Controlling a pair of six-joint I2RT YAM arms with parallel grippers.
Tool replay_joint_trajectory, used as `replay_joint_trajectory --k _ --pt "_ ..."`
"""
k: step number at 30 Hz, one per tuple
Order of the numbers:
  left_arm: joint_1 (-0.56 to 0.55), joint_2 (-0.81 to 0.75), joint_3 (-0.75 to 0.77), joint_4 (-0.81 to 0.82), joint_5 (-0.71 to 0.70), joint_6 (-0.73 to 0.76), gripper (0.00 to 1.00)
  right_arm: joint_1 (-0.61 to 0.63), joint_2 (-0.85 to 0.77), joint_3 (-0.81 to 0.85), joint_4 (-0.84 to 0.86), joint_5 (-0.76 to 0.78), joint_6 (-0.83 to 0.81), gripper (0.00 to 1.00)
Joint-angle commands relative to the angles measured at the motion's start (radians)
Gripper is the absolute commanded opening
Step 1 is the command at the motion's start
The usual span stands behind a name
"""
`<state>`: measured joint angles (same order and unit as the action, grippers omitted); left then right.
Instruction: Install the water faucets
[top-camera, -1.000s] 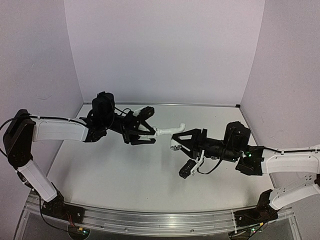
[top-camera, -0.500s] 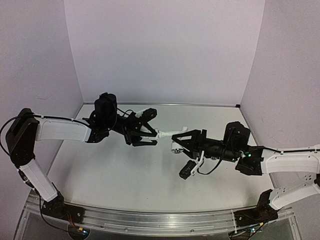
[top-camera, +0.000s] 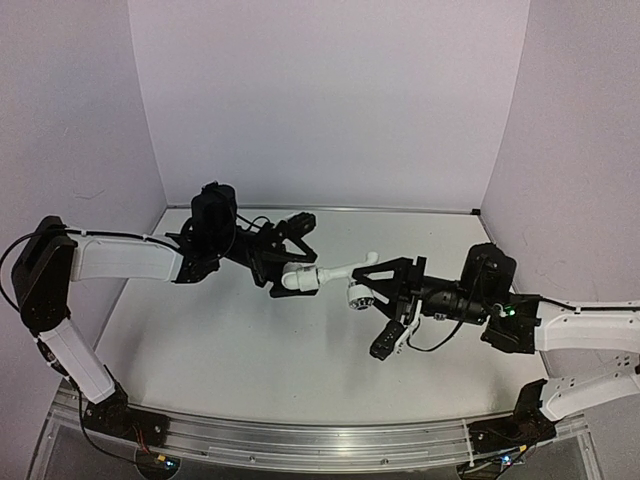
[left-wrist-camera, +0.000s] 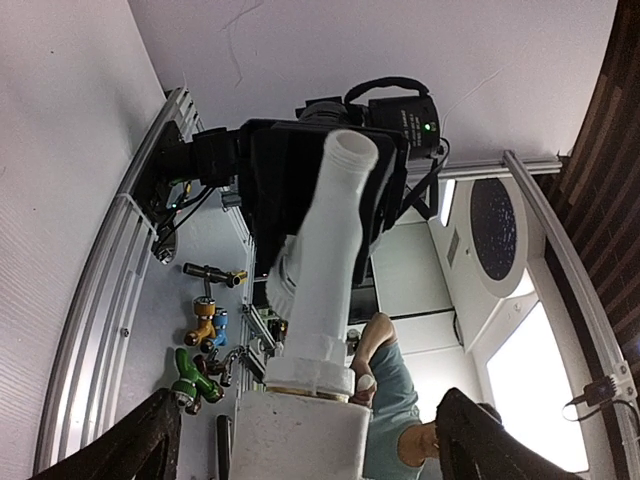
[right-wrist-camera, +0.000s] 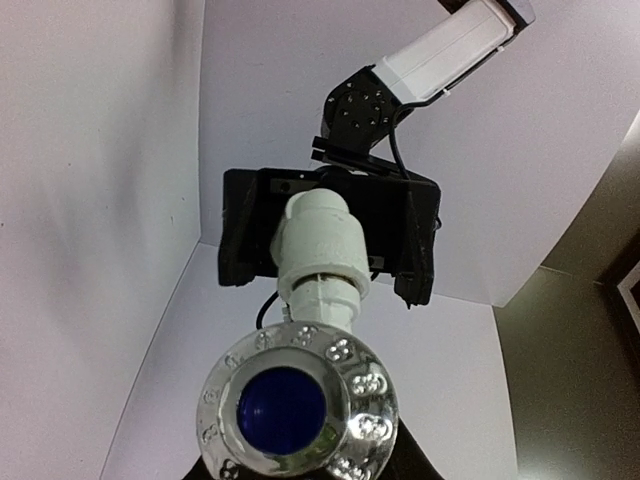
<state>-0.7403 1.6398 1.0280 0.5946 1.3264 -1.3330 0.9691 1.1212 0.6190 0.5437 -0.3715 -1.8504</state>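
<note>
A white water faucet (top-camera: 350, 270) hangs in the air above the table's middle, spout (top-camera: 370, 258) tipped up, and its round ribbed knob (right-wrist-camera: 295, 405) with a blue centre sits low in the right wrist view. My right gripper (top-camera: 375, 293) is shut on it near the knob, its fingers mostly hidden. The short white cylindrical fitting (top-camera: 300, 278) sits on the faucet's threaded end, with a brass ring (left-wrist-camera: 305, 368) showing at the joint. My left gripper (top-camera: 293, 255) is open around the fitting (left-wrist-camera: 295, 435). Its fingers (left-wrist-camera: 140, 445) stand wide to either side and do not touch it.
White walls close in the table (top-camera: 250, 340) at the back and both sides. An aluminium rail (top-camera: 300, 440) carrying the arm bases runs along the near edge. Beyond it the left wrist view shows coloured taps (left-wrist-camera: 195, 350) and a person (left-wrist-camera: 400, 400).
My left gripper has opened off the fitting, which stays on the faucet's end. The right arm has shifted slightly right with the faucet still in its grip.
</note>
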Motion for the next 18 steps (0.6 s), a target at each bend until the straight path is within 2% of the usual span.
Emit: replay_joint_trajectory --k 1,7,9,12,15,16,18 --pt "0.063 -0.079 0.045 -0.121 -0.070 0.117 0.99 0.002 -0.060 0.020 0.015 -0.008 0.166 0.00" --pt "0.203 -0.217 0.121 -0.618 -0.266 0.421 1.00 0.002 -0.070 0.107 -0.080 0.134 0.669 0.00" --pt "0.221 -0.237 0.138 -0.677 -0.308 0.462 1.00 0.002 -0.057 0.133 -0.111 0.180 0.799 0.00" --pt "0.233 -0.219 0.155 -0.719 -0.336 0.475 1.00 0.001 -0.036 0.131 -0.148 0.190 0.872 0.00" --pt "0.241 -0.176 0.165 -0.788 -0.384 0.494 1.00 -0.001 0.007 0.129 -0.168 0.213 0.870 0.00" --pt "0.245 -0.166 0.164 -0.803 -0.397 0.507 1.00 -0.003 0.018 0.136 -0.174 0.226 0.882 0.02" --pt "0.253 -0.159 0.160 -0.845 -0.433 0.544 1.00 -0.005 0.032 0.152 -0.191 0.244 0.919 0.19"
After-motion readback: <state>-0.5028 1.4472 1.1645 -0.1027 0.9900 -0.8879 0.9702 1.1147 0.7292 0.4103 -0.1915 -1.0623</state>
